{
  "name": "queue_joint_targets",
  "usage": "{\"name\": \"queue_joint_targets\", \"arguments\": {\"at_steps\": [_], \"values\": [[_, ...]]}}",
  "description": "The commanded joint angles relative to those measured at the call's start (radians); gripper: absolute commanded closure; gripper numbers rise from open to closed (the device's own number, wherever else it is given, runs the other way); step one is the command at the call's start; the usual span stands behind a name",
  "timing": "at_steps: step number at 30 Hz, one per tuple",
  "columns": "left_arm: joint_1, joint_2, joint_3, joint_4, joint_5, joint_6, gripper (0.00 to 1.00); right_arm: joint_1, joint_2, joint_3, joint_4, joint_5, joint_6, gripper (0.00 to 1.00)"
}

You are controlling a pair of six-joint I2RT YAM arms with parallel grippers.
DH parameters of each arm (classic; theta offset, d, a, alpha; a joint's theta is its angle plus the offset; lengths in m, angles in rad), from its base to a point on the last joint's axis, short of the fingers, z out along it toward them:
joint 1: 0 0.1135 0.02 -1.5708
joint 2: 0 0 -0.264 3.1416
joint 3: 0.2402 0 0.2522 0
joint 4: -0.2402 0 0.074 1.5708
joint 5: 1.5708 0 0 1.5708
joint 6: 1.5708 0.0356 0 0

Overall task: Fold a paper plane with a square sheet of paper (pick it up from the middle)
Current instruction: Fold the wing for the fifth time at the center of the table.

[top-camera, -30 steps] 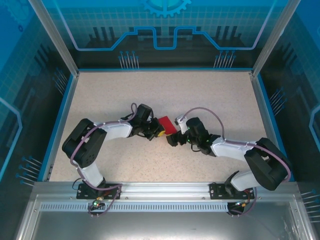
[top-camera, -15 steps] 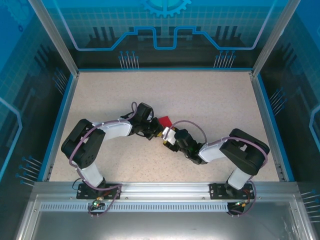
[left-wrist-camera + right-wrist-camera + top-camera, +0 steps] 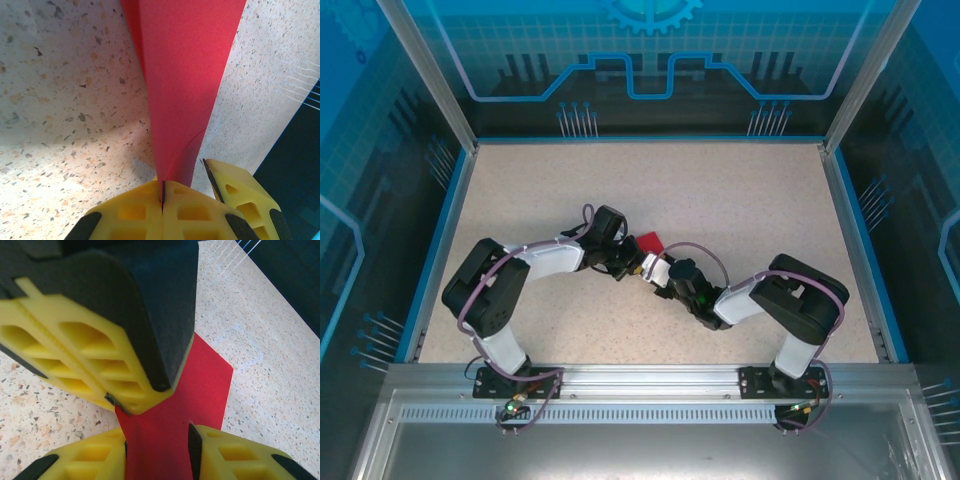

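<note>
The square sheet of paper is folded into a slim red paper plane (image 3: 185, 75). It tapers down to a point in my left gripper (image 3: 163, 192), which is shut on that narrow end. In the top view the red paper plane (image 3: 648, 241) sticks out past the left gripper (image 3: 632, 264) near the table's middle. My right gripper (image 3: 157, 445) has come up against the left one. Its jaws stand apart, with the red paper plane (image 3: 205, 380) lying between them. The left gripper's yellow fingers (image 3: 100, 365) loom right in front of it.
The speckled table (image 3: 740, 200) has a blue rim and dark walls round it. Both arms crowd together just below its centre, the right arm's elbow (image 3: 805, 295) bent to the near right. One right finger (image 3: 240, 195) shows beside the left jaws.
The right arm has swung left and tucked in against the left gripper. Its jaws have narrowed around the red paper. The left gripper has kept its hold and place.
</note>
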State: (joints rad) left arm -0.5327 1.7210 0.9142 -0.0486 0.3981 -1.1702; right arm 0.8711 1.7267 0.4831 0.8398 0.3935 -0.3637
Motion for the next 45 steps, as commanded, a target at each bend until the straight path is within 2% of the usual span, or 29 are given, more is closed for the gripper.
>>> {"name": "queue_joint_targets", "arguments": {"at_steps": [1, 9, 15, 19, 22, 25, 31, 38, 45], "values": [[0.007, -0.04, 0.022, -0.045, 0.016, 0.026, 0.95, 0.012, 0.005, -0.006, 0.03, 0.027, -0.011, 0.64], [0.01, -0.053, 0.015, -0.05, 0.011, 0.024, 0.95, 0.004, 0.015, -0.003, 0.018, 0.038, 0.009, 0.65], [0.011, -0.056, 0.014, -0.052, 0.012, 0.023, 0.95, 0.003, 0.011, -0.002, 0.009, 0.026, 0.011, 0.79], [0.036, -0.083, 0.015, -0.08, -0.004, 0.045, 0.79, 0.001, 0.0, 0.003, -0.015, -0.004, 0.032, 0.87], [0.073, -0.12, 0.018, -0.123, -0.03, 0.078, 0.63, -0.003, -0.023, 0.009, -0.051, -0.057, 0.081, 0.9], [0.113, -0.169, 0.014, -0.166, -0.069, 0.113, 0.53, -0.014, -0.044, 0.014, -0.095, -0.122, 0.159, 0.9], [0.165, -0.253, -0.047, -0.16, -0.116, 0.147, 0.46, -0.044, -0.084, 0.034, -0.182, -0.247, 0.355, 0.92], [0.164, -0.285, -0.185, 0.043, -0.05, 0.159, 0.43, -0.087, -0.099, 0.08, -0.291, -0.425, 0.524, 0.95], [0.13, -0.291, -0.297, 0.204, -0.02, 0.178, 0.53, -0.101, -0.055, 0.105, -0.295, -0.492, 0.634, 0.95]]}}
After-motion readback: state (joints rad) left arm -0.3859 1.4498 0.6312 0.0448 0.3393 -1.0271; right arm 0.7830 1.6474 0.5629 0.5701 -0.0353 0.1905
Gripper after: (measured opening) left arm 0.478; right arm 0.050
